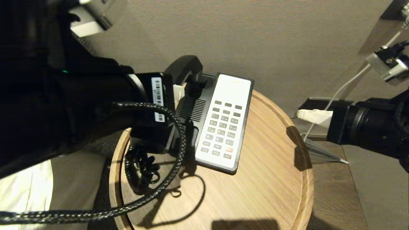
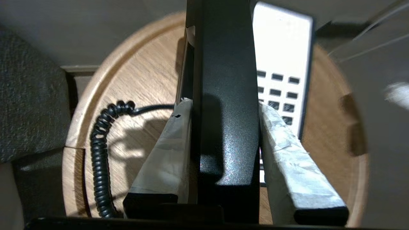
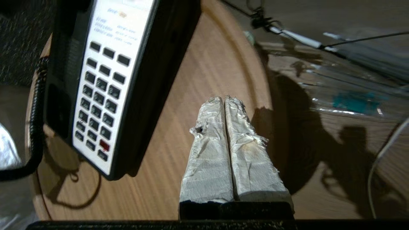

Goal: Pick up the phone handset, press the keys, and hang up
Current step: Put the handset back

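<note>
- The round table (image 1: 274, 166) carries the phone base (image 1: 191, 108); its keypad (image 1: 223, 127) faces up.
- My left hand (image 2: 225, 108) grips the phone handset (image 2: 227, 95) mid-shaft, above its cradle side. It looks light, stiff and glossy, so I judge it slip-prone.
- My right hand (image 3: 225, 105), fingers pressed together and empty, hovers just beside the keypad.
- The coiled cord (image 2: 99, 166) may tug; the handset's ends are hidden.

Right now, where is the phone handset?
The phone handset is clamped in the left pincer, lifted above the left side of the phone base on the round table.
</note>
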`<state>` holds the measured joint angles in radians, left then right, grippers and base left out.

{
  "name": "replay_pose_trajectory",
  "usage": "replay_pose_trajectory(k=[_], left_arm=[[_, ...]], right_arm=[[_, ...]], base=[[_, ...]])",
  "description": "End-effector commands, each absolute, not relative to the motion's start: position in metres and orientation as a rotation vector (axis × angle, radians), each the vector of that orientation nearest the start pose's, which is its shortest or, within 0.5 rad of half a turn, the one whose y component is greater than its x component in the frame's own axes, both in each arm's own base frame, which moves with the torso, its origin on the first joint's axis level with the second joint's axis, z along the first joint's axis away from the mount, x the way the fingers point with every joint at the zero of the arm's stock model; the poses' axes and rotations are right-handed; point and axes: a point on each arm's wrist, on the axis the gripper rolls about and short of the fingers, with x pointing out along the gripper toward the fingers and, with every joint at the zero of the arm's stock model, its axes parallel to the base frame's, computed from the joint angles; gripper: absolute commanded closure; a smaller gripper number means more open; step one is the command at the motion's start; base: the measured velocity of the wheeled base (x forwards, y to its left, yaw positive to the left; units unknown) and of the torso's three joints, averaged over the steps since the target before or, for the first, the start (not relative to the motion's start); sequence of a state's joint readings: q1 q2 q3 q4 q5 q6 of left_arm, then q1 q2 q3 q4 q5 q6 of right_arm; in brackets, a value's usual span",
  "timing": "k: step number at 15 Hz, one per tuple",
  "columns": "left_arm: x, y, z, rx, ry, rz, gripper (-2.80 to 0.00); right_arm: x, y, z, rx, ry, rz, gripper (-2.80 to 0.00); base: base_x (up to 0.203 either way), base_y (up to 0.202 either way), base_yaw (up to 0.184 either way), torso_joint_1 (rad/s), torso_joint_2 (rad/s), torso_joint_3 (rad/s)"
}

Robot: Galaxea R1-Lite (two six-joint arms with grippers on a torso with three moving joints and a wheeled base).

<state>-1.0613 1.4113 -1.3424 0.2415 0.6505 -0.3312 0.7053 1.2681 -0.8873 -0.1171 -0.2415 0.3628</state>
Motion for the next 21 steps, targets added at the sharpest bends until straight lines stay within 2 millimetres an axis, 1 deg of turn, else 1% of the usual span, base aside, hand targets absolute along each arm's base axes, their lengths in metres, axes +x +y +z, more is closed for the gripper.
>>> replay_pose_trajectory(k=[1, 7, 11, 21], left_arm=[[0.129, -0.204, 0.317, -0.042, 0.298, -0.349, 0.00], [0.138, -0.218, 0.305, -0.010, 0.239, -0.366, 0.00], [0.140, -0.212, 0.293, 0.029, 0.263, -0.352, 0.00], [0.154, -0.213, 0.287, 0.019, 0.262, -0.317, 0.00]], right_arm=[[0.147, 0.114, 0.268, 0.250, 0.291, 0.399, 0.00], [0.139, 0.108, 0.271, 0.260, 0.277, 0.403, 0.00], [0.138, 0.107, 0.272, 0.264, 0.272, 0.403, 0.00], [0.132, 0.102, 0.275, 0.270, 0.261, 0.408, 0.00]], base=[[0.000, 0.000, 0.000, 0.000, 0.00, 0.000], [0.000, 0.000, 0.000, 0.000, 0.00, 0.000], [0.000, 0.000, 0.000, 0.000, 0.00, 0.000], [0.000, 0.000, 0.000, 0.000, 0.00, 0.000]])
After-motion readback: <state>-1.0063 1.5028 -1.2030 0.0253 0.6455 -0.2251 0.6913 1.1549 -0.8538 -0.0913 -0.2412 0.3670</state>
